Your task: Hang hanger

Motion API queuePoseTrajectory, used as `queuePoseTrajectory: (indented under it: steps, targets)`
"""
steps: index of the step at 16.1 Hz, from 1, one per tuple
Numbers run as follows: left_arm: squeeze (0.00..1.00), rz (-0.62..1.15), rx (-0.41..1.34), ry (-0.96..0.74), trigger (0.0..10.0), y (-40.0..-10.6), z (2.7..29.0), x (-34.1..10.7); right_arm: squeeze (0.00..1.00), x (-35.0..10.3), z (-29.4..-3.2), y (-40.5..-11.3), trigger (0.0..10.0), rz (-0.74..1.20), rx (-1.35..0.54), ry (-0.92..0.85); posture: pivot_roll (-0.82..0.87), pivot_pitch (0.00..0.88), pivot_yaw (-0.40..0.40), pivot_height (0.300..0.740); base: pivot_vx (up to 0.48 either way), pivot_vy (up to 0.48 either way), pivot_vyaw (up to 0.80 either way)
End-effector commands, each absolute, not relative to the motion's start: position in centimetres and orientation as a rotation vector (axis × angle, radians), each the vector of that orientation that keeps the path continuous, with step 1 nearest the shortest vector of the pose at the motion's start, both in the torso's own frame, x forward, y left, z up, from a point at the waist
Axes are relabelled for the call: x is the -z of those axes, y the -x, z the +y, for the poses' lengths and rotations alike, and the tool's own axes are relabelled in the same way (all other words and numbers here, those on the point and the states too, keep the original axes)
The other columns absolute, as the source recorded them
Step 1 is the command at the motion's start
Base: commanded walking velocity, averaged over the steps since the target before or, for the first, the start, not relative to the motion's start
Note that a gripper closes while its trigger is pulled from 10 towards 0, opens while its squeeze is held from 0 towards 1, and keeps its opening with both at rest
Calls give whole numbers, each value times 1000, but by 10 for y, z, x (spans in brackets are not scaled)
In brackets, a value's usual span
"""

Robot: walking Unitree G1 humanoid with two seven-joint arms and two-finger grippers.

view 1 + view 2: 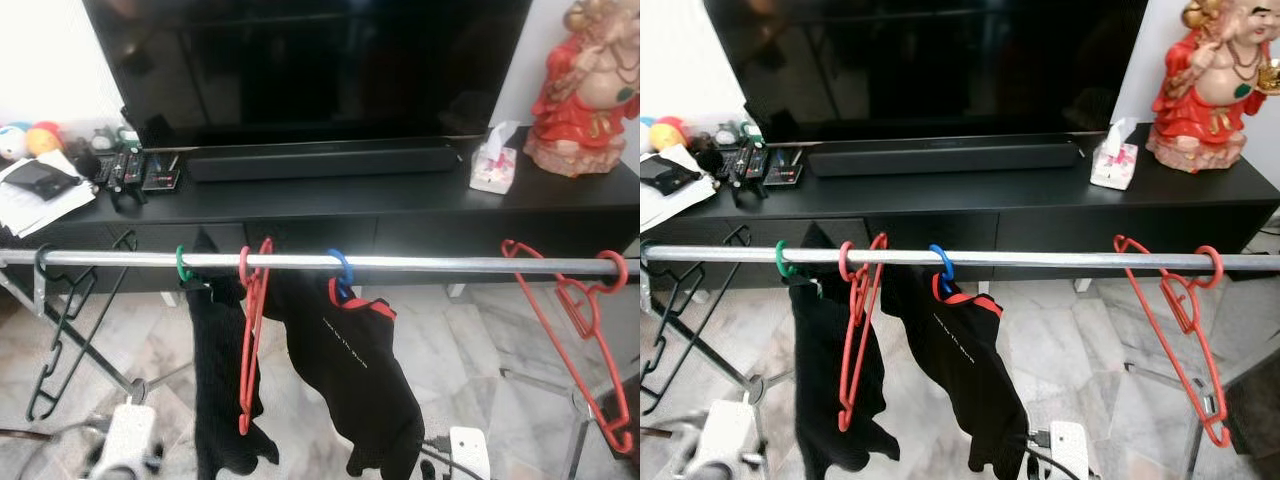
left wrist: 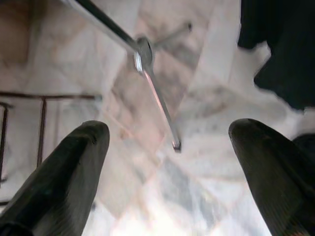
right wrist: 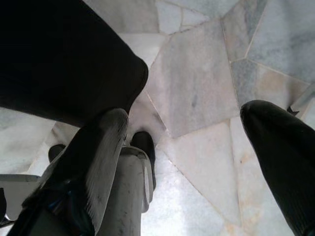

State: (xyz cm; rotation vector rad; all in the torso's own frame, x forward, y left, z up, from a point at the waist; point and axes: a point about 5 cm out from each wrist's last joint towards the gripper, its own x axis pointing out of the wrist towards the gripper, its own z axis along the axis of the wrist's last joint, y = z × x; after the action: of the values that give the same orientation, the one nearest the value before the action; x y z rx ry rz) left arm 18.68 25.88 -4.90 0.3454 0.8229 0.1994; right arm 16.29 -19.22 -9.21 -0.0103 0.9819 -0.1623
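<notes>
Rail: a smooth, round metal rail (image 1: pixel 420 264) runs level across the foreground, in front of a low black TV cabinet (image 1: pixel 330 205).
Red hanger, right: a thin red plastic hanger (image 1: pixel 570 320) hooks near the rail's right end and hangs tilted, bare of clothing.
Red hanger, middle: a second red hanger (image 1: pixel 252 330) hangs edge-on between two dark garments.
Garments: a black cloth (image 1: pixel 215 380) hangs on a green hook (image 1: pixel 182 265); a black top with red trim (image 1: pixel 350 370) hangs on a blue hook (image 1: pixel 340 272).
Dark hanger: a dark wire-thin hanger (image 1: pixel 60 330) dangles at the rail's left end.
Cabinet top: a glossy black television (image 1: pixel 310 60), a long soundbar (image 1: pixel 325 160), a tissue box (image 1: pixel 493 165) and a red and gold figurine (image 1: pixel 585 85).
Floor: pale marble in irregular slabs (image 3: pixel 197 88).
Left gripper: left gripper (image 2: pixel 167 162), fingers spread wide, above the floor and a metal stand leg (image 2: pixel 157 98), gripping nothing.
Right gripper: right gripper (image 3: pixel 192 162), fingers parted and empty, near the black top's hem.
</notes>
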Motion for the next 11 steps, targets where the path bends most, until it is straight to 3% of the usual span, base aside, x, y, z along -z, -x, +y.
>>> queuePoseTrajectory:
  steps: [1, 4, 6, 11]
  targets:
    - [0, 863, -176, -362, 10000, -182, 254, 58, 0, 93, -190, -162, 10000, 989, 167, 3, -181, 16, 35, 740, 0, 0, 0]
    - [0, 947, -153, -318, 10000, -182, 244, 70, 0, 93, -189, -163, 10000, 988, 149, 22, -195, 17, 33, 740, 0, 0, 0]
    - [0, 998, -263, -245, 10000, -173, 250, 75, 0, 93, -187, -164, 10000, 993, 109, 72, -228, 6, 30, 740, 0, 0, 0]
    - [0, 1018, -184, -288, 10000, -172, 233, 81, 0, 93, -188, -163, 10000, 1003, 44, 132, -232, 0, 10, 740, 0, 0, 0]
